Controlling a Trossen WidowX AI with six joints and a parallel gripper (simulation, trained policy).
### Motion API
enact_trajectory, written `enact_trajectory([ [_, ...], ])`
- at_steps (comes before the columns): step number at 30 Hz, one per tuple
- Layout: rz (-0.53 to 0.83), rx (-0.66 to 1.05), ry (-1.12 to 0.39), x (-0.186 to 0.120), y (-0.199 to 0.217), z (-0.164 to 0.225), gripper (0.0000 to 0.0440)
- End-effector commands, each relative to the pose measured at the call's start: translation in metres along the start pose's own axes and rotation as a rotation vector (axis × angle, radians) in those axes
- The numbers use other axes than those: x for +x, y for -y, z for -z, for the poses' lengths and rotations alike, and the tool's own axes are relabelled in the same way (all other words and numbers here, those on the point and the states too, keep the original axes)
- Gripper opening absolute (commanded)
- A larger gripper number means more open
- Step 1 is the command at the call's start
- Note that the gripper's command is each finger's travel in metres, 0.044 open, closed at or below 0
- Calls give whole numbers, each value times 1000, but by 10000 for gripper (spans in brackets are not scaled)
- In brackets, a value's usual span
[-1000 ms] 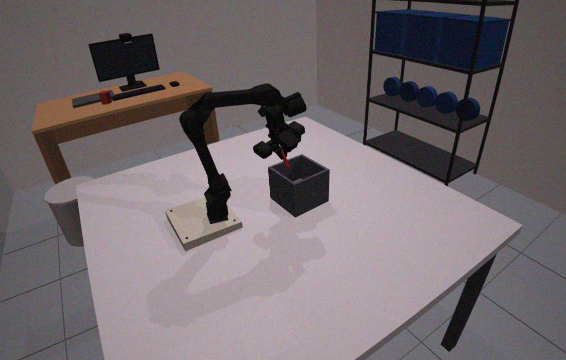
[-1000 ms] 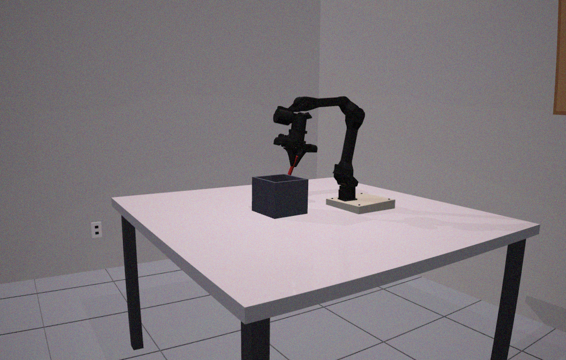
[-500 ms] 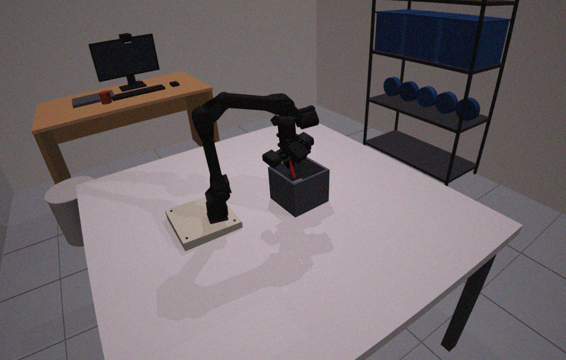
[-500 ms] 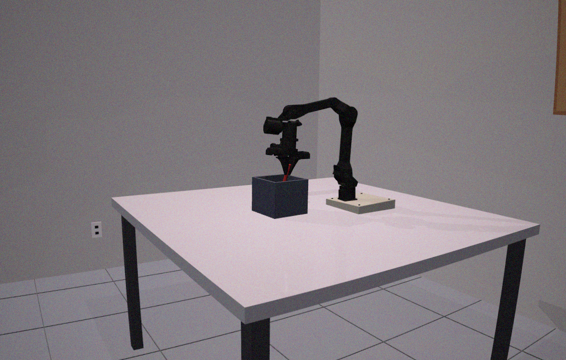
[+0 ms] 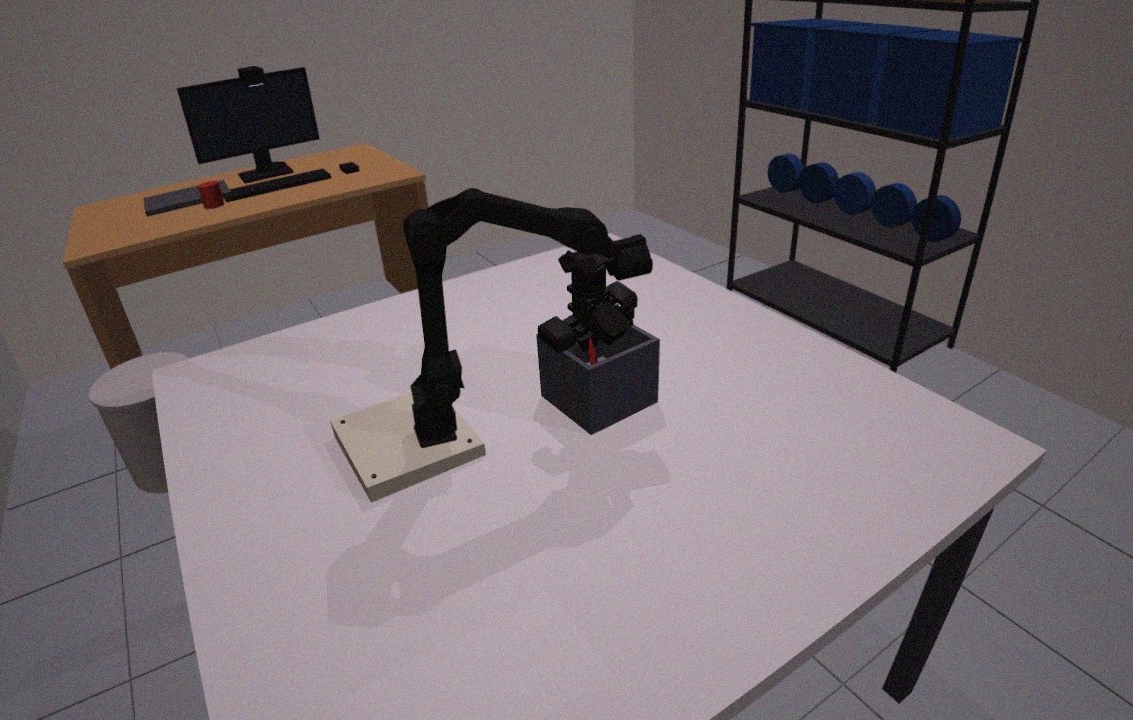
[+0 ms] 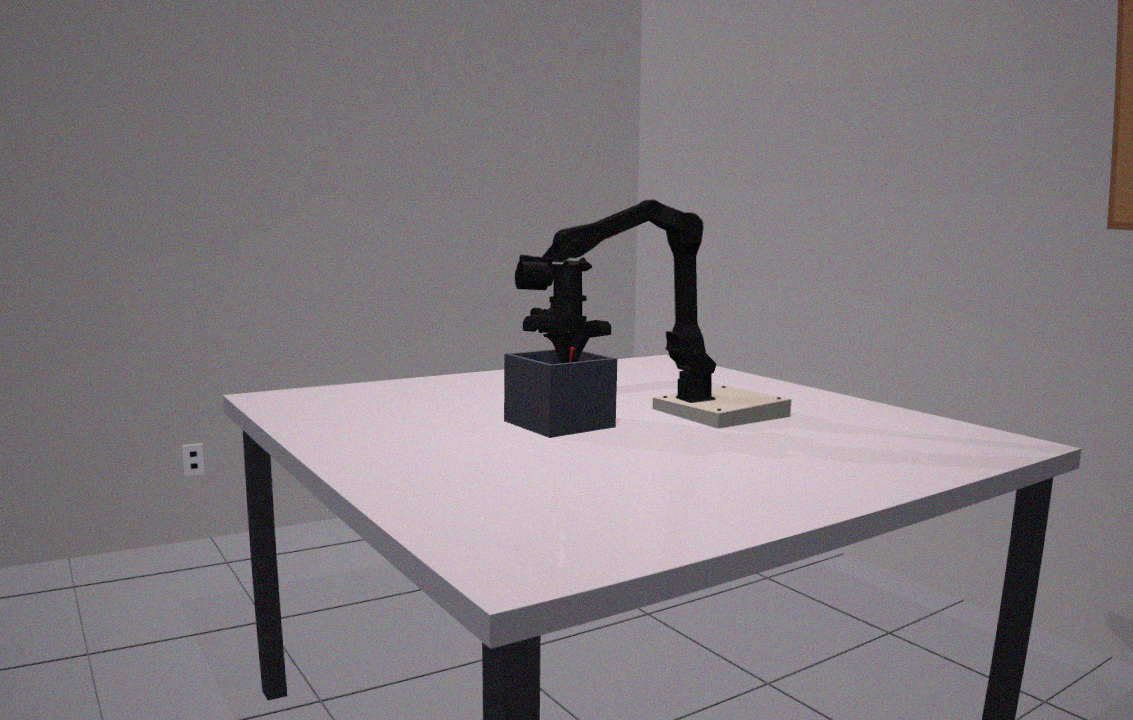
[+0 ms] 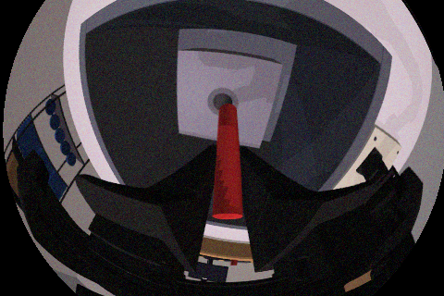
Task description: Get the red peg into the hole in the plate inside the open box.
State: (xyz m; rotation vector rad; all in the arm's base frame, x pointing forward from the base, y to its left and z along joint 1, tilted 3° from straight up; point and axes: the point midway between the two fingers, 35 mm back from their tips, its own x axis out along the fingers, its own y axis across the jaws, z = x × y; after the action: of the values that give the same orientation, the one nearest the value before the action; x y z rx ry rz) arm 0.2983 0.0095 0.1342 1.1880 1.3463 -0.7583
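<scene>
Red peg (image 5: 591, 350) (image 6: 572, 354) (image 7: 228, 162) clamped in fingers (image 5: 591, 338) (image 6: 570, 358), long axis near upright at box (image 5: 599, 394) (image 6: 559, 398) (image 7: 384, 74); hole (image 7: 222, 100) seen only by wrist view.
</scene>
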Motion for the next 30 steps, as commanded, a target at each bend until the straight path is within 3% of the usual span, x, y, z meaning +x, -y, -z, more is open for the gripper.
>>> enact_trajectory([
  [1,9,-16,-21,13,-2,-1,0],
  [13,23,-69,-28,43,-6,-7,3],
  [18,45,-82,-30,52,-3,-9,134],
  [20,52,-84,-34,53,-2,-8,166],
  [30,60,-57,-108,41,-11,-10,170],
])
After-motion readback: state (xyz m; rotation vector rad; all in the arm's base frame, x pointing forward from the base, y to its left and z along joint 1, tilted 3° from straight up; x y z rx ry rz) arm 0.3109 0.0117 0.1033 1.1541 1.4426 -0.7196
